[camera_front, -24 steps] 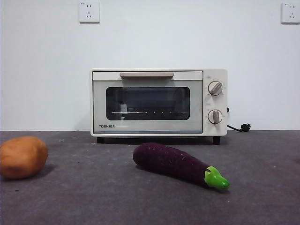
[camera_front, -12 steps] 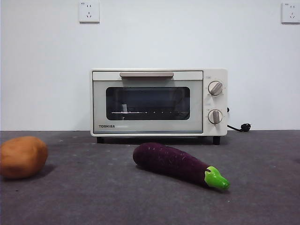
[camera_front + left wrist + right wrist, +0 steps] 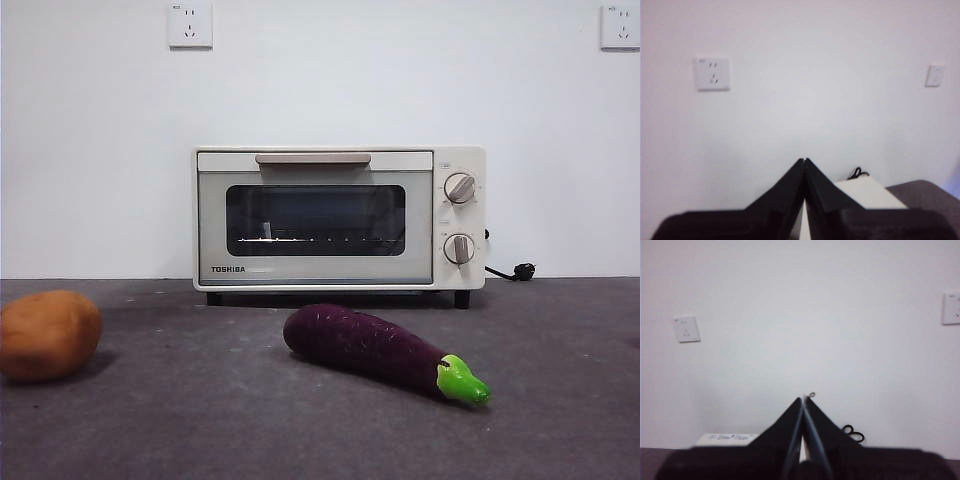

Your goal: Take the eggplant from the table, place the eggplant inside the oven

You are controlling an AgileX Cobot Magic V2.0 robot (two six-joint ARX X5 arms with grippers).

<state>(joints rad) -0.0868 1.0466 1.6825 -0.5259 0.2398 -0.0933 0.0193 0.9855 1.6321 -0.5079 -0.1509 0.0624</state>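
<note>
Front view, from left to right: a round orange-brown potato point(image 3: 48, 334) sits at the left edge of the dark grey table point(image 3: 200, 420). Behind, against the white wall point(image 3: 100, 150), stands the cream-white oven point(image 3: 338, 219) with its door shut, a beige handle bar point(image 3: 313, 159) across the top of the door and 2 knobs point(image 3: 459, 188) on its right panel. On the table in front of the oven, well apart from the potato, lies the eggplant point(image 3: 370, 346), its purple body slanting down toward the right and its green stem cap point(image 3: 460, 382) pointing right. A black power plug point(image 3: 523, 270) lies on the table right of the oven. Neither arm shows in this view.

Left wrist view shows the left gripper point(image 3: 804, 161) raised and facing the wall, jaws pressed together at the tips with nothing between them. Right wrist view shows the right gripper point(image 3: 803, 400) likewise, jaws closed and empty.
</note>
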